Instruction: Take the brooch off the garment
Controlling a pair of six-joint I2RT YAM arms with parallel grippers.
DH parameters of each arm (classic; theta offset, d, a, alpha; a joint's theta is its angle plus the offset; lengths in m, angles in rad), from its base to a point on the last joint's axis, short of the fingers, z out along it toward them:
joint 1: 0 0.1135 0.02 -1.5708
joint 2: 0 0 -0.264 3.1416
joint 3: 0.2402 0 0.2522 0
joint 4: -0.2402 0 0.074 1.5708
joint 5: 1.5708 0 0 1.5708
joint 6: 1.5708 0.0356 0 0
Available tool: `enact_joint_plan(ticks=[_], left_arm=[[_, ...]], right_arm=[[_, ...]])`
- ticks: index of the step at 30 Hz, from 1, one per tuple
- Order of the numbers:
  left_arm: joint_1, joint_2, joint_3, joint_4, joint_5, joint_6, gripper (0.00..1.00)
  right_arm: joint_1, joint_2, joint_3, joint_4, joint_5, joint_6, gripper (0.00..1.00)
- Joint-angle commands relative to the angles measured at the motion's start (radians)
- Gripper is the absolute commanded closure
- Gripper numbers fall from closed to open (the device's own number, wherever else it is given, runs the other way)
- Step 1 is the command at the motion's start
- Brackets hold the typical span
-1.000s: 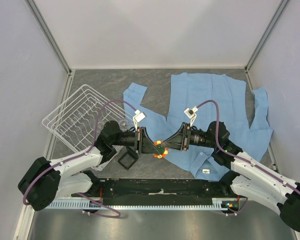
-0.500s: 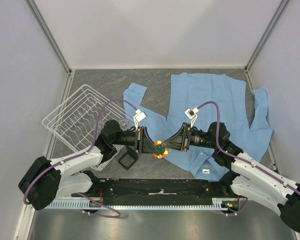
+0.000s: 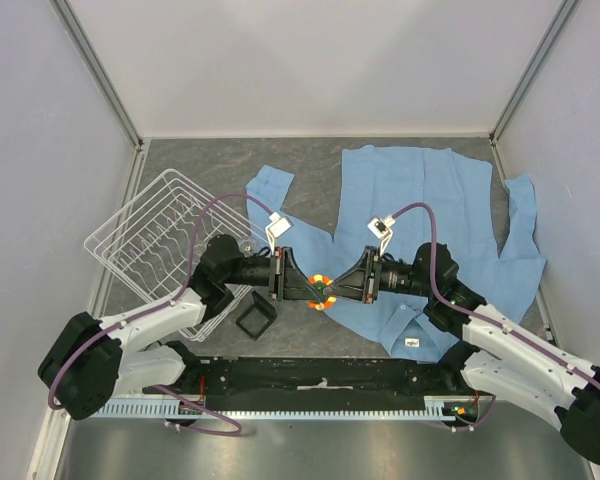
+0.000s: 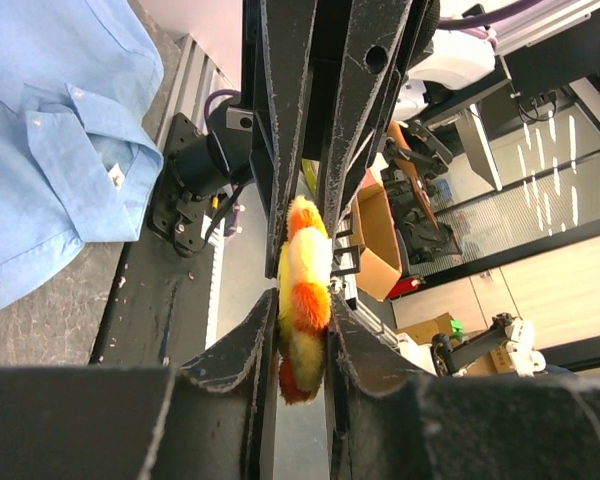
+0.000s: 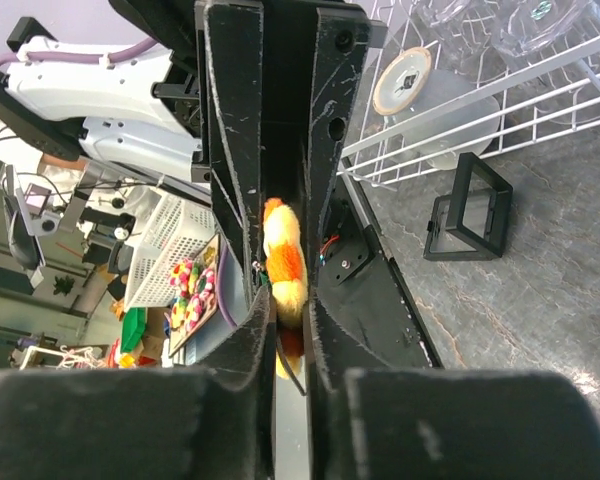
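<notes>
The brooch [image 3: 322, 292], an orange-yellow flower pin, is held in the air between my two grippers, above the left edge of the light blue shirt [image 3: 430, 205]. My left gripper [image 3: 316, 292] is shut on it from the left; the left wrist view shows the brooch [image 4: 303, 295] edge-on between the fingers [image 4: 242, 355]. My right gripper [image 3: 330, 292] is shut on it from the right; the right wrist view shows the brooch [image 5: 285, 270] edge-on too. The shirt lies flat, its collar [image 3: 410, 330] near the front. No cloth hangs from the brooch.
A white wire rack [image 3: 155, 240] stands at the left, with clear glasses in it. A black square frame [image 3: 254, 318] lies on the table just below my left gripper. Grey walls enclose the table.
Both grippers have hardly moved, keeping the brooch in about the same place, and the right one has closed further. The shirt has not moved.
</notes>
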Motion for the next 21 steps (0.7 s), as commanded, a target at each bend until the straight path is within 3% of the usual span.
enact_joint_plan(ticks=[1,5,6,8,9,11,12,14,15,21], left_arm=[[0.007,0.008,0.074,0.039,-0.002,-0.006,0.98],[0.035,-0.015,0.136,-0.146,-0.061,0.07,0.98],[0.042,-0.02,0.148,-0.236,-0.106,0.084,0.93],[0.067,-0.029,0.172,-0.278,-0.142,0.103,0.78],[0.076,-0.034,0.177,-0.295,-0.153,0.103,0.64],[0.101,-0.034,0.189,-0.301,-0.16,0.103,0.56],[0.111,-0.035,0.194,-0.303,-0.157,0.103,0.36],[0.154,-0.04,0.197,-0.298,-0.122,0.101,0.3],[0.173,-0.044,0.193,-0.297,-0.111,0.098,0.22],[0.32,-0.08,0.134,-0.185,-0.029,0.013,0.21]], right_arm=[[0.008,0.043,0.056,0.015,-0.013,-0.013,0.97],[0.008,0.052,0.061,0.052,0.022,0.007,1.0],[0.007,0.054,0.064,0.054,0.036,0.008,1.0],[0.007,0.06,0.089,0.04,0.078,0.01,1.0],[0.005,0.066,0.101,0.026,0.1,0.011,1.0],[0.002,0.092,0.147,-0.012,0.134,0.008,1.0],[-0.001,0.101,0.159,-0.027,0.155,0.01,1.0],[-0.024,0.13,0.188,-0.029,0.165,0.02,1.0],[-0.048,0.141,0.196,-0.02,0.162,0.027,1.0],[-0.14,0.281,0.286,0.054,0.051,0.048,1.0]])
